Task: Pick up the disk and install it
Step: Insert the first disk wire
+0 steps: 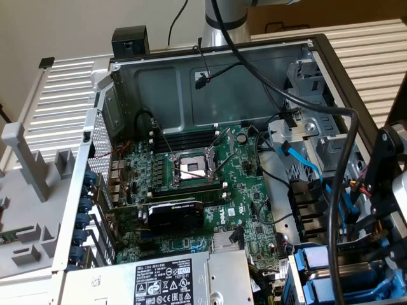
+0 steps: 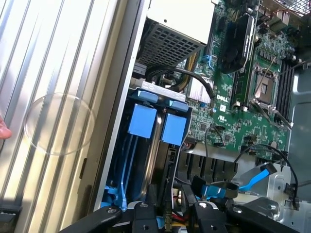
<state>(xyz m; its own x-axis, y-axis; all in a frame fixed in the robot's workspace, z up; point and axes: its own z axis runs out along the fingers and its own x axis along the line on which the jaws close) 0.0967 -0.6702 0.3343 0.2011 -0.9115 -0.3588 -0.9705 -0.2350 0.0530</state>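
Tool (image 2: 170,219) hovers over the open computer case (image 1: 191,82); whether it is wide or narrow I cannot tell. Directly beneath it the disk (image 2: 143,121) stands slotted in the drive bay (image 2: 151,88) beside a second blue carrier (image 2: 174,129), its long axis running down into the bay.

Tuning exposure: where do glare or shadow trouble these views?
Wrist view: glare washes out the ribbed panel, with a faint circular ring over it; the blue carrier tabs are brightly lit. Exterior view: the case's back wall lies in soft shadow.
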